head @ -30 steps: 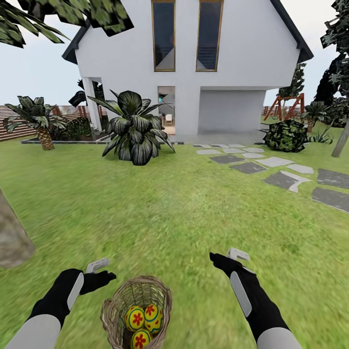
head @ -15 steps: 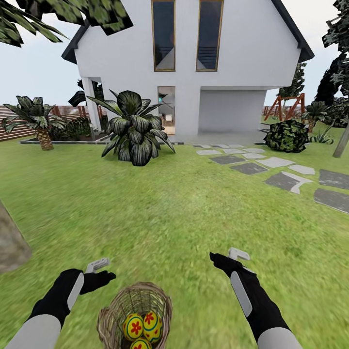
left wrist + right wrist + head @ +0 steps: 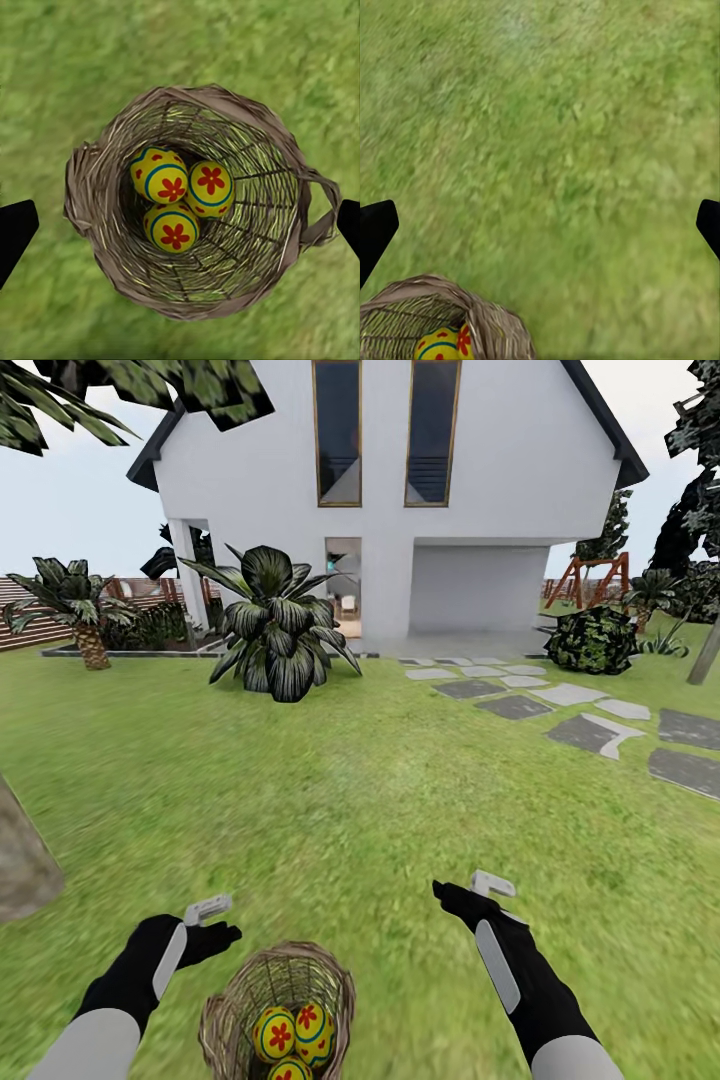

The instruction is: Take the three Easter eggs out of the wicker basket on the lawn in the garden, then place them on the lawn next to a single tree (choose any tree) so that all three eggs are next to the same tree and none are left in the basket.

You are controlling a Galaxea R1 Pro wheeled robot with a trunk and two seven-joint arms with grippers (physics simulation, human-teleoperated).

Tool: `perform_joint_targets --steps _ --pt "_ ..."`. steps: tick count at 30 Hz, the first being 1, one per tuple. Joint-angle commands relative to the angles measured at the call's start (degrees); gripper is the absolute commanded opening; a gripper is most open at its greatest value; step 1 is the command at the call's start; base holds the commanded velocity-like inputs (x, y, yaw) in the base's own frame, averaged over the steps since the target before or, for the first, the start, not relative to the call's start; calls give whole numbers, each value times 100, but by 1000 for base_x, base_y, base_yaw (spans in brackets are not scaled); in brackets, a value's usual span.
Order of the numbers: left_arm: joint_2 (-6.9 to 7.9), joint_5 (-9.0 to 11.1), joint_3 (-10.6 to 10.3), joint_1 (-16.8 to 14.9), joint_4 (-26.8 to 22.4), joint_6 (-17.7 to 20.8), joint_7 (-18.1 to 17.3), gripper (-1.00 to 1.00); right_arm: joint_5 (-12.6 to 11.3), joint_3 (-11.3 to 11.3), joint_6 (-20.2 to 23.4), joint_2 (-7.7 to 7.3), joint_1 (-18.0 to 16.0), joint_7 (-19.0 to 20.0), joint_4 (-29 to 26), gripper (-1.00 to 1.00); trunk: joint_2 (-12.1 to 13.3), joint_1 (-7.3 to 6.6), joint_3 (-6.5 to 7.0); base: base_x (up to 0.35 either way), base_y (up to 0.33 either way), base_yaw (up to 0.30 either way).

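Three small yellow eggs with red flowers (image 3: 178, 199) are still lying in the tan wicker basket (image 3: 294, 161) as the left tool (image 3: 214, 922), wide open and empty, is shifting closer above it, seemingly beginning the first pick, while the right tool (image 3: 472, 887) is hanging open, empty, over green grass (image 3: 555, 150).

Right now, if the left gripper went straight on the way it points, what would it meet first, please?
Probably the Easter eggs inside the wicker basket: the left gripper, open, looks straight into the basket's mouth, though depth is unclear.

A home garden: a white gabled house (image 3: 390, 490) overlooks a green lawn (image 3: 360, 780). Stepping stones (image 3: 590, 725), a slatted fence (image 3: 30, 615), a palm (image 3: 75, 605) and a swing frame (image 3: 590, 580) border it.
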Motion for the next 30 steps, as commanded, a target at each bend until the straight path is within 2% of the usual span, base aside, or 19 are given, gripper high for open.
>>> perform_joint_targets --steps 1,7,12,18,22,30 --pt "-4 31 14 -1 -6 29 9 100 -61 -5 21 7 -4 -33 -12 100 -46 23 -25 0 0 0" --pt "-29 32 14 0 -2 12 39 100 -53 1 10 33 2 -33 -8 100 -287 155 -133 0 0 0" --pt "-108 25 14 -1 13 -82 41 100 -53 5 19 14 4 -33 -6 100 -487 265 -223 0 0 0" --pt "-130 22 14 3 17 -113 42 100 -59 -7 26 -11 4 -29 -41 100 -728 396 -331 0 0 0" --pt "-133 23 14 2 25 -116 42 100 -68 -15 112 9 -18 -28 -390 100 -888 484 -402 0 0 0" --pt "-133 24 14 -3 26 -116 42 100 -69 -12 274 12 -26 -25 -671 100 -1209 660 -546 0 0 0"
